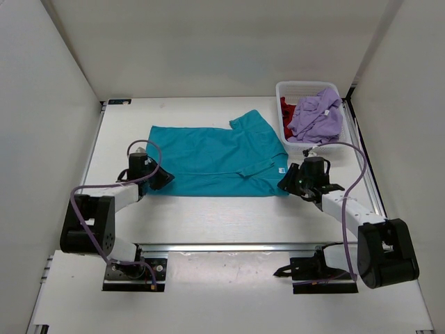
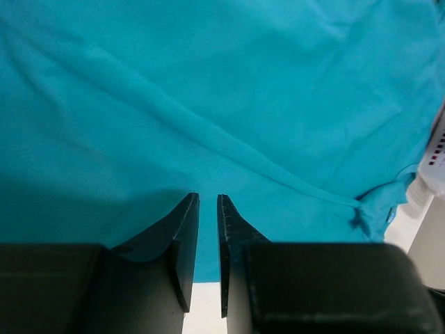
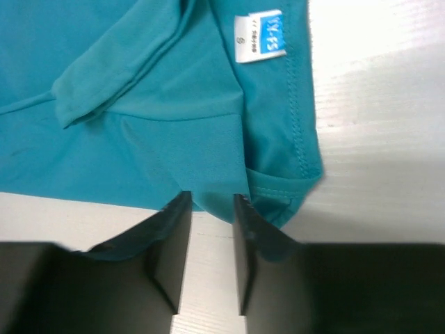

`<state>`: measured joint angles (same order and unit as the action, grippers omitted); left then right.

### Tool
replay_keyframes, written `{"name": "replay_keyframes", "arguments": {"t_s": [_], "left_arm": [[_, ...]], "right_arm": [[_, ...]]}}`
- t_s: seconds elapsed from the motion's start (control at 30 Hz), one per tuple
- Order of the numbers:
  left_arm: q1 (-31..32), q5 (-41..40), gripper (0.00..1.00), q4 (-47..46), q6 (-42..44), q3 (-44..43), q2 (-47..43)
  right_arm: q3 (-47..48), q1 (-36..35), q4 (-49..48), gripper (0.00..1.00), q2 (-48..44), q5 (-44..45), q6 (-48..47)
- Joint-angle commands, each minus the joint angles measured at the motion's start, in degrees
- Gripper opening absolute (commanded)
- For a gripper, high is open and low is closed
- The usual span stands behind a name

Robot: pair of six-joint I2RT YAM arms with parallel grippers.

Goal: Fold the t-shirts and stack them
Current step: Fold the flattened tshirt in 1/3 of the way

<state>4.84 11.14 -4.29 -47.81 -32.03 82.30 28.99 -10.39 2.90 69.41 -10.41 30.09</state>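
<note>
The teal t-shirt (image 1: 215, 156) lies spread flat in the middle of the table, with one sleeve folded over its near right part. My left gripper (image 1: 165, 179) sits low at its near left corner. In the left wrist view (image 2: 208, 196) the jaws stand a narrow gap apart over the shirt's edge (image 2: 208, 83), with the cloth flat. My right gripper (image 1: 286, 181) is at the near right corner, open, with its tips (image 3: 212, 195) at the hem (image 3: 160, 104) and bare table between them. The lavender shirt (image 1: 318, 115) and the dark red shirt (image 1: 287, 111) lie bunched in the basket.
The white mesh basket (image 1: 299, 84) stands at the back right, close to the teal shirt's right edge; it also shows in the left wrist view (image 2: 438, 149). A white and blue size label (image 3: 259, 36) shows near the shirt's right hem. White walls enclose the table on three sides.
</note>
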Motion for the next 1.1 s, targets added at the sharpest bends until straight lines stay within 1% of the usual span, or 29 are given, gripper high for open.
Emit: {"name": "replay_keyframes", "arguments": {"t_s": [0.0,0.07,0.13,0.3,0.4,0.43,0.47,0.5,0.57,0.6,0.67,0.7,0.8,0.9,0.97,1.0,1.03,1.07], "left_arm": [[-0.97,1.87,0.27,-3.96,-0.79,1.88,0.58],[-2.28,2.66,0.28,-4.05,-0.35,2.94,1.02],[-3.34,2.31,0.28,-4.23,-0.52,4.34,0.67],[-3.87,2.93,0.28,-5.55,-0.88,5.40,0.84],[-3.79,1.88,0.29,-5.29,-0.70,5.93,0.40],[-3.79,2.22,0.29,-5.72,-0.70,6.19,0.66],[-3.87,2.48,0.28,-5.81,-1.14,6.10,0.58],[-4.14,2.75,0.28,-5.64,-0.88,6.02,0.58],[-4.05,2.49,0.28,-4.68,-0.62,6.10,0.23],[-4.31,1.70,0.28,-4.23,-0.01,6.28,-0.56],[-4.23,0.21,0.28,-2.83,0.35,6.54,-1.78],[-4.05,-0.76,0.28,-2.13,0.79,6.46,-2.06],[-3.79,-2.17,0.27,-0.46,1.49,7.33,-3.99],[-4.14,-1.56,0.29,0.08,1.32,9.70,-7.49],[-4.49,-0.77,0.34,0.69,1.84,10.67,-9.34],[-4.49,-0.33,0.35,0.78,1.76,11.11,-9.96],[-4.58,-0.06,0.37,1.04,2.02,11.37,-11.10],[-3.97,-0.67,0.39,1.56,2.11,11.38,-12.33]], "right_arm": [[-0.43,0.29,-0.09,0.31,1.07,2.32,-0.64],[-1.30,-0.06,0.96,0.37,1.00,5.91,-0.64],[-2.53,0.02,0.09,0.42,0.29,6.55,-0.56],[-2.10,-0.59,2.46,0.42,-0.50,10.41,-1.08],[-4.02,0.46,0.72,0.40,-0.42,6.39,-0.64],[-4.21,1.24,-0.34,0.36,0.54,4.63,-0.12],[-4.38,1.60,-0.87,0.28,1.25,3.48,-0.38],[-4.30,1.86,-1.57,0.24,1.87,1.99,-0.03],[-3.86,2.83,-2.02,0.10,2.84,1.54,0.06],[-3.33,2.83,-2.28,0.06,3.27,1.36,0.15],[-2.54,3.88,-1.32,0.01,2.93,2.33,0.32],[-2.10,4.15,-1.23,0.00,2.84,2.85,0.24],[-2.27,3.98,0.79,0.00,0.91,4.96,-0.11],[-4.98,4.41,2.38,0.00,-2.07,4.88,0.67],[-7.28,5.03,2.55,0.00,-4.53,5.14,1.29],[-8.50,5.73,2.90,0.04,-4.89,4.88,1.73],[-8.86,6.17,2.90,0.11,-6.64,4.88,2.08],[-8.69,6.35,2.90,0.15,-7.35,4.27,1.91]]}}
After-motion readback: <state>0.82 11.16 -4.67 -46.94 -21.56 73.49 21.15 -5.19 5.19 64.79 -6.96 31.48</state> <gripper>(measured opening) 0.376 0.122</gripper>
